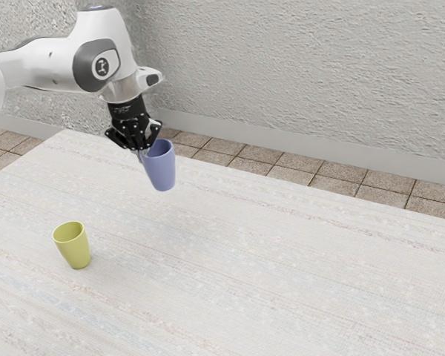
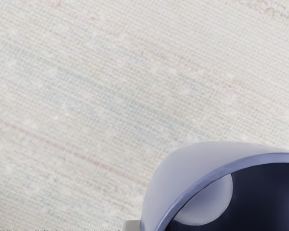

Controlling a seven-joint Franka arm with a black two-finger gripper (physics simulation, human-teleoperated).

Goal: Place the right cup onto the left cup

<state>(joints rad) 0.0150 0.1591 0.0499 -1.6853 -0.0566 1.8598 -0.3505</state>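
Currently the gripper (image 1: pixel 142 151) reads as nearly closed, pinching the blue cup (image 1: pixel 162 170) by its wall at the rim, on the side facing the exterior view's left. The cup hangs mouth up and looks clear of the table (image 1: pixel 245 252), with a slight lean. Exact tilt: can't tell.

The yellow cup (image 1: pixel 76 251) stands upright and open on the table, nearer the camera and toward the exterior view's left, well apart from the blue one. I take blue as the right cup to be moved and yellow as the left cup to be stacked on.

Step in hand, my read: carry blue across, center it above yellow, lower it in.

Main risk: off-center grip. Only one bit of wall is held, so the cup's weight can swing it about the pinch. If it leans, the base catches yellow's rim instead of dropping inside, and pushing down then tips or skids yellow.

Second: aligning the hand rather than the cup. The cup sits off to one side of the gripper, so that offset must be allowed for.

Third: traversing too low, base clips yellow's side. Fourth: opening before blue is seated, it falls crooked.
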